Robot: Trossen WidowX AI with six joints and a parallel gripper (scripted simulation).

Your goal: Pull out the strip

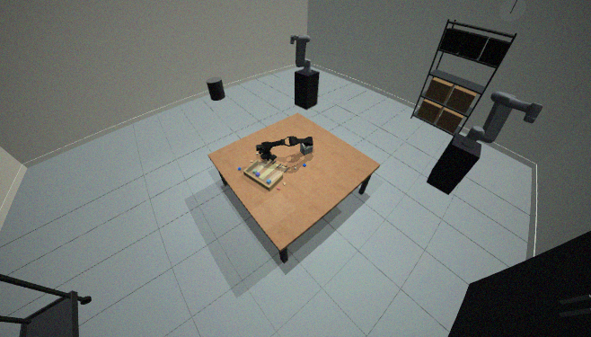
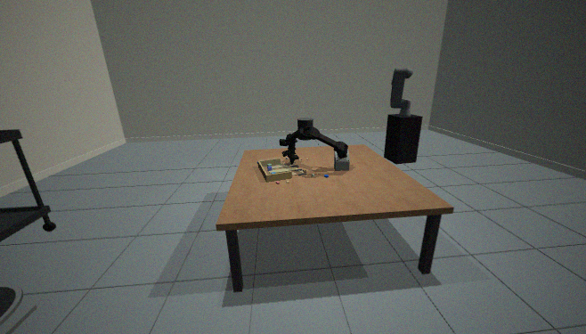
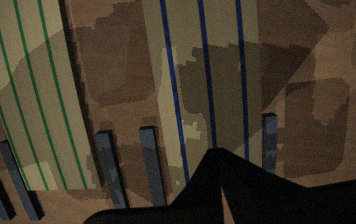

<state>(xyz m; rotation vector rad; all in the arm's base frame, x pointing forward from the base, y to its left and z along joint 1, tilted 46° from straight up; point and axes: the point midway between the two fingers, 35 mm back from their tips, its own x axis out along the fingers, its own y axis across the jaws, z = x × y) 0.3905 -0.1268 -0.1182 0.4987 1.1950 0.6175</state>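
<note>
My gripper is shut and empty, pointing down near the tray's arm-side edge. In the wrist view its black fingers overlap the near end of a pale strip with blue lines. Whether they touch it I cannot tell. A pale strip with green lines lies to the left. The shallow wooden tray holds the strips and a few small cubes. A purple-blue cube and a lighter blue cube show there. No label is readable, and I cannot tell which strip bears the labelled cube.
Grey-blue bars stand beside the strip ends. A blue piece lies between the tray and the arm's grey base. Another blue piece and a pink piece lie outside the tray.
</note>
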